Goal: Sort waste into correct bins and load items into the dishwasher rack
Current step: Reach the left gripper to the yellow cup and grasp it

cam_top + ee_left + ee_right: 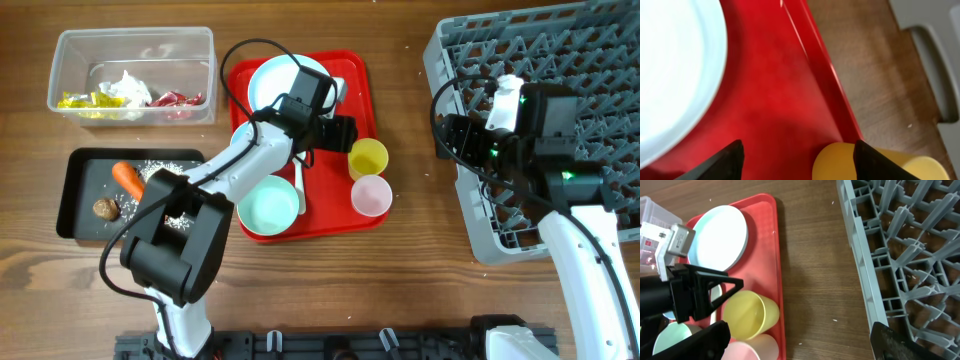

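My left gripper is open and empty low over the red tray, just above the yellow cup. In its wrist view the cup sits by the right finger and the pale blue plate is at left. My right gripper is open and empty over bare table at the left edge of the dishwasher rack. The pink cup, a bowl, the plate and the white spoon lie on the red tray. A second bowl is partly under the left arm.
The clear tub holds a yellow wrapper, tissue and a red wrapper. The black tray holds the carrot, a brown lump and rice. A few rice grains lie on the table.
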`<action>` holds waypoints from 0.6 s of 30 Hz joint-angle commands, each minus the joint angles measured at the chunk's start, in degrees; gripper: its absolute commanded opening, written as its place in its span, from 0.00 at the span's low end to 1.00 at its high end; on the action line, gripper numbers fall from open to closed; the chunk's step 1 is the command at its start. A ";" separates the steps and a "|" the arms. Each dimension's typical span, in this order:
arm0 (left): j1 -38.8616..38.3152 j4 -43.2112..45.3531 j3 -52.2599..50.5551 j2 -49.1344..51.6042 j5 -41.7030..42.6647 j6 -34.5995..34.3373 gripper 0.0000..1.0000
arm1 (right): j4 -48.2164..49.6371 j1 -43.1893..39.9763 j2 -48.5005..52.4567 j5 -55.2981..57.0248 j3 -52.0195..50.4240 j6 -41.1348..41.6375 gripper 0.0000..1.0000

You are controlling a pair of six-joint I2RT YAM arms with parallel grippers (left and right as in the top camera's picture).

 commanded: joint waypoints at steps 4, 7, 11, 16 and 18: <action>-0.39 0.92 1.29 -2.43 0.68 0.70 0.76 | -0.07 -0.24 0.63 0.90 0.79 -0.92 0.93; -0.42 0.39 1.31 -4.85 0.02 0.72 0.78 | -0.04 -0.24 0.66 0.76 0.79 -0.92 0.93; -0.42 -3.78 1.29 -4.61 -0.02 0.72 0.77 | -0.09 -0.22 0.68 0.66 0.79 -0.94 0.93; -0.92 -8.20 1.29 -4.48 0.04 0.72 0.69 | -0.37 -0.24 1.07 0.26 0.79 -0.98 0.93; -1.97 -9.53 1.09 -3.96 0.00 0.76 0.64 | -0.37 -0.24 1.38 0.26 0.79 -0.98 0.93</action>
